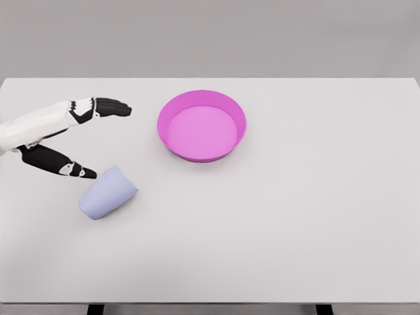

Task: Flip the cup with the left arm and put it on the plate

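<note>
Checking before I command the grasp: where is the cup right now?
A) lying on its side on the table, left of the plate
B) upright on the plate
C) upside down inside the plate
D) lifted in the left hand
A: the cup lies tipped on the table, left of and nearer than the plate; the left hand is spread beside it, holding nothing.

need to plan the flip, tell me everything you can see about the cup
The cup is pale lavender-blue, plain, matte, without a handle. It lies on its side on the white table, left of the pink plate and apart from it. The left hand is open, its thumb tip at the cup's upper end; contact is unclear.
</note>
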Available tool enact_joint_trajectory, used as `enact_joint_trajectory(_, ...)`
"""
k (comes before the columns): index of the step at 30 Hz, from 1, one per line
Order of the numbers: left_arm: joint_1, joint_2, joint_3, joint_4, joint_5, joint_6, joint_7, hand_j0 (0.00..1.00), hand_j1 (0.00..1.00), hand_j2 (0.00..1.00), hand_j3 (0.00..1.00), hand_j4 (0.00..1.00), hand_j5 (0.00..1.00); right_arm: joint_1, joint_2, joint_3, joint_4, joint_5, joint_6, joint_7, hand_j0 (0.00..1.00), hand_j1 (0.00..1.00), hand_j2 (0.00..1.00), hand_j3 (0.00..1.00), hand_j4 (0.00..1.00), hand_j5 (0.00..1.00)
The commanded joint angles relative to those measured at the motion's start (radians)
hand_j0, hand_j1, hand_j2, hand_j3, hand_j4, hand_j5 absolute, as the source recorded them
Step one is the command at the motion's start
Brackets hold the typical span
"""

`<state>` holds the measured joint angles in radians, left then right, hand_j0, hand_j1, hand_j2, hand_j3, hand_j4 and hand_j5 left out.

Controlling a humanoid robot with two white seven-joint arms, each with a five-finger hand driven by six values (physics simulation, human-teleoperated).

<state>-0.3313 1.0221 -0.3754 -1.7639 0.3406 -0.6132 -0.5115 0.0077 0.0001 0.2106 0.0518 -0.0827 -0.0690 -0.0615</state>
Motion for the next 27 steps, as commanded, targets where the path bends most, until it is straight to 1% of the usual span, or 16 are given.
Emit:
enact_joint_trajectory(1, 0.000, -0.007, -0.016, 0.000, 0.008, 0.002, -0.001, 1.00, 1.00, 1.00, 1.00, 1.00, 1.00, 0.000, 0.000, 0.001, -0.006, 0.000, 0.000, 0.000, 1.00, 1.00, 1.00, 1.00, 1.00, 1.00)
enact_joint_trajectory(2, 0.002, -0.010, -0.016, 0.000, 0.009, 0.002, 0.001, 1.00, 1.00, 1.00, 1.00, 1.00, 1.00, 0.000, 0.000, 0.000, 0.002, 0.000, 0.000, 0.000, 1.00, 1.00, 1.00, 1.00, 1.00, 1.00)
enact_joint_trajectory(4, 0.002, -0.010, -0.040, -0.002, 0.014, 0.002, 0.001, 1.00, 1.00, 1.00, 1.00, 1.00, 1.00, 0.005, 0.000, 0.000, 0.003, 0.000, 0.000, 0.000, 1.00, 1.00, 1.00, 1.00, 1.00, 1.00)
enact_joint_trajectory(5, 0.003, -0.034, -0.068, 0.000, 0.020, 0.002, 0.001, 1.00, 1.00, 1.00, 1.00, 1.00, 1.00, 0.005, 0.000, 0.000, 0.002, 0.000, 0.000, 0.000, 1.00, 1.00, 1.00, 1.00, 1.00, 1.00)
enact_joint_trajectory(6, 0.003, -0.053, -0.080, 0.000, 0.021, 0.002, 0.001, 1.00, 1.00, 1.00, 1.00, 1.00, 1.00, 0.005, 0.000, 0.000, 0.002, 0.000, 0.000, 0.000, 1.00, 1.00, 1.00, 1.00, 1.00, 1.00)
enact_joint_trajectory(8, 0.006, -0.053, -0.111, 0.000, 0.077, 0.002, 0.001, 1.00, 1.00, 1.00, 1.00, 1.00, 1.00, 0.005, 0.000, 0.000, 0.002, 0.000, 0.000, 0.000, 1.00, 1.00, 1.00, 1.00, 1.00, 1.00)
enact_joint_trajectory(10, 0.011, -0.053, -0.126, -0.002, 0.092, 0.002, -0.001, 1.00, 1.00, 1.00, 1.00, 1.00, 1.00, 0.005, 0.000, 0.000, 0.002, 0.000, 0.000, 0.000, 1.00, 1.00, 1.00, 1.00, 1.00, 1.00)
enact_joint_trajectory(11, 0.011, -0.050, -0.154, -0.002, 0.104, 0.002, 0.001, 1.00, 1.00, 1.00, 1.00, 1.00, 1.00, 0.005, 0.000, 0.000, 0.002, 0.000, 0.000, 0.000, 1.00, 1.00, 1.00, 1.00, 1.00, 1.00)
enact_joint_trajectory(13, 0.012, -0.047, -0.157, -0.002, 0.139, 0.002, 0.001, 1.00, 1.00, 1.00, 1.00, 1.00, 1.00, 0.005, 0.000, 0.000, 0.002, 0.000, 0.000, 0.000, 1.00, 1.00, 1.00, 1.00, 1.00, 1.00)
enact_joint_trajectory(16, 0.032, -0.039, -0.157, -0.002, 0.230, 0.002, 0.005, 1.00, 1.00, 1.00, 1.00, 1.00, 1.00, 0.005, 0.000, 0.000, 0.002, 0.000, 0.000, 0.000, 1.00, 1.00, 1.00, 1.00, 1.00, 1.00)
enact_joint_trajectory(18, 0.060, -0.039, -0.162, -0.002, 0.233, 0.002, -0.001, 1.00, 1.00, 1.00, 1.00, 1.00, 1.00, 0.005, 0.000, 0.000, 0.002, 0.000, 0.000, 0.000, 1.00, 1.00, 1.00, 1.00, 1.00, 1.00)
enact_joint_trajectory(22, 0.115, -0.054, -0.162, -0.002, 0.278, 0.002, 0.057, 1.00, 1.00, 1.00, 1.00, 1.00, 1.00, 0.005, 0.000, 0.000, 0.002, 0.000, 0.000, 0.000, 1.00, 1.00, 1.00, 1.00, 1.00, 1.00)
enact_joint_trajectory(25, 0.117, -0.053, -0.160, -0.002, 0.270, 0.002, 0.065, 1.00, 1.00, 1.00, 1.00, 1.00, 1.00, 0.005, 0.000, 0.000, 0.002, 0.000, 0.000, 0.000, 1.00, 1.00, 1.00, 1.00, 1.00, 1.00)
enact_joint_trajectory(27, 0.110, -0.047, -0.148, -0.002, 0.256, 0.133, 0.065, 1.00, 1.00, 1.00, 1.00, 1.00, 1.00, 0.005, 0.000, 0.000, 0.002, 0.000, 0.000, 0.000, 1.00, 1.00, 1.00, 1.00, 1.00, 1.00)
